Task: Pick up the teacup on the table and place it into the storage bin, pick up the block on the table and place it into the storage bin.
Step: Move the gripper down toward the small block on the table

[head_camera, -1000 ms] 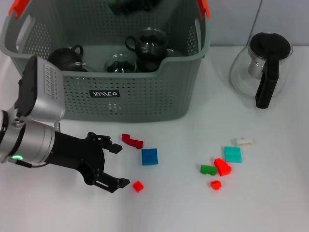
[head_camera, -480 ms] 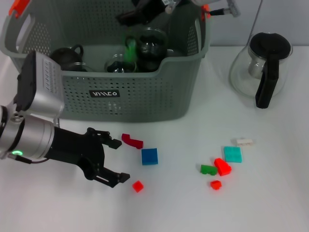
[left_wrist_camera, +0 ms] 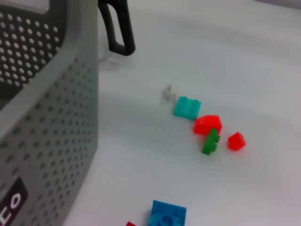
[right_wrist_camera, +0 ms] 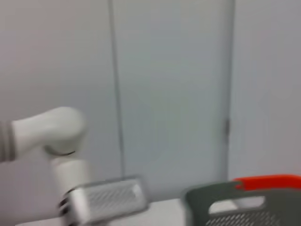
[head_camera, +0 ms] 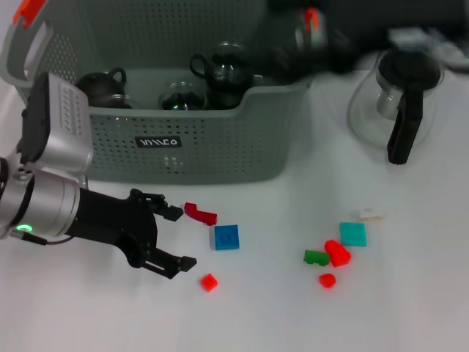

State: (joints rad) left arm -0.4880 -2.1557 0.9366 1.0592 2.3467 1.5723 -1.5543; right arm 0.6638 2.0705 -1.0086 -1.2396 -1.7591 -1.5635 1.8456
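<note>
The grey-green storage bin [head_camera: 168, 147] stands at the back left, and three dark glass teacups [head_camera: 227, 70] sit inside it. Loose blocks lie on the white table in front of it: a dark red one [head_camera: 199, 213], a blue one [head_camera: 226, 237] and a small red one [head_camera: 209, 281]. My left gripper [head_camera: 183, 237] hovers low just left of these three, open, with nothing between its fingers. The left wrist view shows the blue block [left_wrist_camera: 168, 214] close by and the bin wall [left_wrist_camera: 47, 117]. My right arm [head_camera: 381, 29] is a dark blur across the top right.
A glass jug [head_camera: 399, 103] with a black lid and handle stands at the back right. Further right on the table lie green [head_camera: 316, 257], red [head_camera: 338, 252], small red [head_camera: 327, 279], teal [head_camera: 352, 234] and white [head_camera: 371, 215] blocks. The right wrist view shows the bin's orange clip [right_wrist_camera: 268, 181].
A green piece fell from the right gripper into the bin, and the right arm then swept away to the right. The left gripper has edged slightly left, still open.
</note>
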